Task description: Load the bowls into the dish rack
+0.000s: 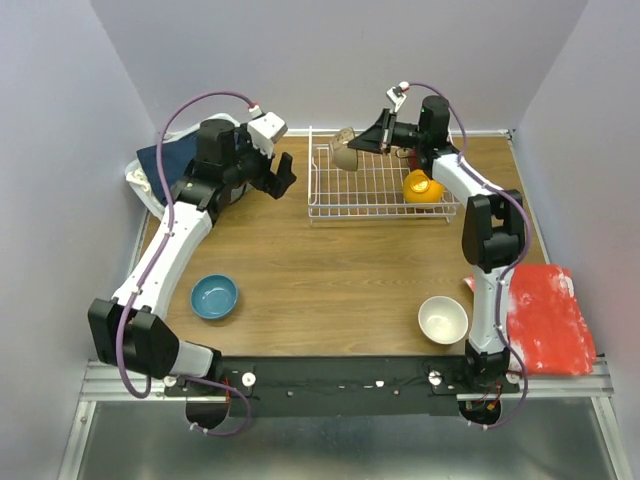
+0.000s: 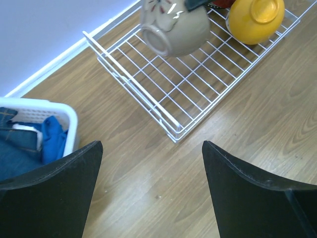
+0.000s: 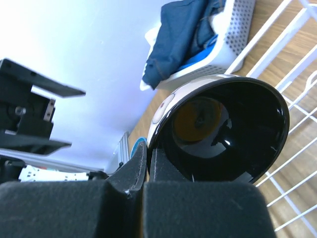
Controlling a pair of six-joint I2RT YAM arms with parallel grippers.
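My right gripper (image 1: pixel 365 140) (image 3: pixel 147 158) is shut on the rim of a bowl (image 1: pixel 345 152) (image 2: pixel 173 27) (image 3: pixel 223 134), cream outside and glossy black inside. It holds the bowl tilted on its side above the back left part of the white wire dish rack (image 1: pixel 370 195) (image 2: pixel 163 94). An orange bowl (image 1: pixel 422 186) (image 2: pixel 255 17) lies upside down in the rack's right end. A blue bowl (image 1: pixel 214 296) and a white bowl (image 1: pixel 443 319) stand on the table near the front. My left gripper (image 1: pixel 278 172) (image 2: pixel 152 168) hangs open over bare wood, left of the rack.
A white plastic basket (image 1: pixel 150 170) (image 2: pixel 54 111) (image 3: pixel 218 44) with dark blue cloth sits at the back left, close behind the left arm. A red cloth (image 1: pixel 545 318) lies at the front right edge. Walls close in the table on three sides.
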